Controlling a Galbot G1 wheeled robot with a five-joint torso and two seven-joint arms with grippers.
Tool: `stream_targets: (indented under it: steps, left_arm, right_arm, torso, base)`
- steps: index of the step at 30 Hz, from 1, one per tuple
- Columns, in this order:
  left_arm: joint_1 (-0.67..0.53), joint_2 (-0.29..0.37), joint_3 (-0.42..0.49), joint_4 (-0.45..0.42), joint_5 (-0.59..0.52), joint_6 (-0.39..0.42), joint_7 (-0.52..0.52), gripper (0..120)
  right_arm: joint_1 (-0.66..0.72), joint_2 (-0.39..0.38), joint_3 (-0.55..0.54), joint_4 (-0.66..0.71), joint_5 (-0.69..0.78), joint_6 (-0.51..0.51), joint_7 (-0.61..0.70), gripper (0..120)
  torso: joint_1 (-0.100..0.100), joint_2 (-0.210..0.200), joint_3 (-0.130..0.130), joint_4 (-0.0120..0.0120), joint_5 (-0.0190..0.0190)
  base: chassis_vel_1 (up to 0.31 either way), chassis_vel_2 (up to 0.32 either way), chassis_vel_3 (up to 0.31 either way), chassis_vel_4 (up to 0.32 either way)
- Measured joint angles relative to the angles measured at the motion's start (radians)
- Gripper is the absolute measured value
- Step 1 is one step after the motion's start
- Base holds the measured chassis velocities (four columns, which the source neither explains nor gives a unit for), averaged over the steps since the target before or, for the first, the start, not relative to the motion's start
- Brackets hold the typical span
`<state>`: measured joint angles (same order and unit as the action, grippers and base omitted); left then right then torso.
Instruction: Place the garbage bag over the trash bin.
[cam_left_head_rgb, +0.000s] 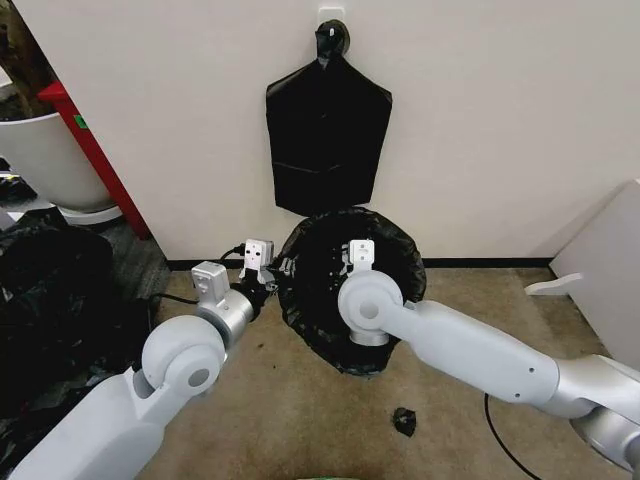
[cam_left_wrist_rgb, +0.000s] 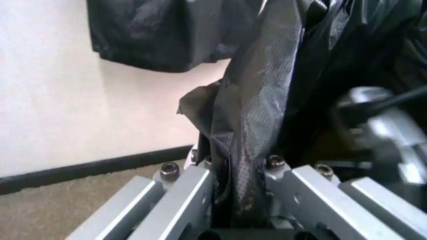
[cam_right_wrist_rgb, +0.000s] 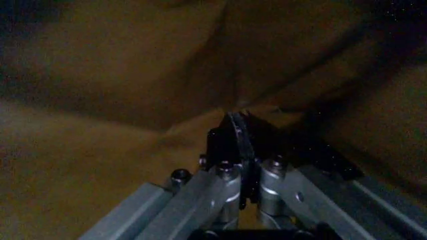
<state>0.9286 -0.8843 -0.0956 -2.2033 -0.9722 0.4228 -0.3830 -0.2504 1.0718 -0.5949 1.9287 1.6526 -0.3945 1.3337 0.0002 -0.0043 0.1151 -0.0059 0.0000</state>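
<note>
A flat black bag bundle (cam_left_head_rgb: 328, 140) hangs against the cream wall (cam_left_head_rgb: 500, 120), its knotted top caught on a hook (cam_left_head_rgb: 331, 38). A dark baseboard (cam_left_head_rgb: 480, 263) runs along the foot of the wall above the tan carpet (cam_left_head_rgb: 300, 410). At the far left stands a large white round tub (cam_left_head_rgb: 45, 155), with a red post (cam_left_head_rgb: 95, 155) leaning beside it. A bulky heap of black plastic (cam_left_head_rgb: 50, 310) lies below them on the floor. A small black scrap (cam_left_head_rgb: 404, 421) lies on the carpet, near a thin black cable (cam_left_head_rgb: 500, 435). A white panel (cam_left_head_rgb: 605, 280) stands at the right edge.
</note>
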Motion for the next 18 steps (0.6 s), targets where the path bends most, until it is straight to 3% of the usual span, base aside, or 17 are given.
stream_targets:
  steps: [18]
  left_arm:
    - [0.040, 0.005, -0.011, -0.043, 0.011, -0.004, 0.004, 1]
  right_arm:
    - [0.008, -0.025, 0.051, -0.041, -0.011, -0.008, -0.022, 0]
  torso:
    - [0.000, 0.000, 0.000, -0.0001, 0.0002]
  base:
    - [0.000, 0.000, 0.000, 0.000]
